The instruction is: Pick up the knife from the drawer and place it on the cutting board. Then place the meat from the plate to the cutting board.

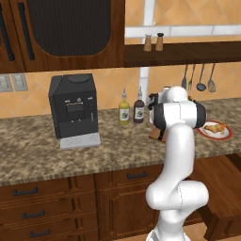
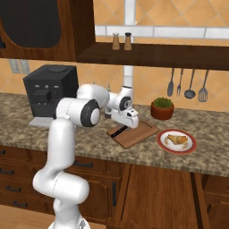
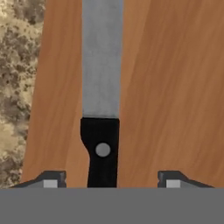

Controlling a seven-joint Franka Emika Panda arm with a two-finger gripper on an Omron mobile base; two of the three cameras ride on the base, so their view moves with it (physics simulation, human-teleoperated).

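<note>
**Knife lying on the board, claw released above it**

Nearest the camera base, dark wooden drawers and cabinet doors with black handles are running under the speckled stone countertop. The white arm is reaching forward over that counter, and its gripper is hanging just above the cutting board, fingers standing wide apart with the knife lying loose between them, touching neither fingertip. In the hand view the knife is resting flat on the reddish wood, its black handle near the fingers and its grey blade pointing away, close to the board's edge by the stone.

Just beside the board, one red-rimmed plate is sitting on the counter, carrying one piece of browned meat. Further along the counter, one black coffee machine is standing to the left, two bottles are standing side by side near the wall, and one plant in a reddish pot is sitting behind the plate.

On the tiled orange wall, four metal utensils are hanging in a row, and two outlet plates are showing beside the coffee machine. Highest and farthest, two shakers are standing together on a dark shelf next to the upper cabinets.
</note>
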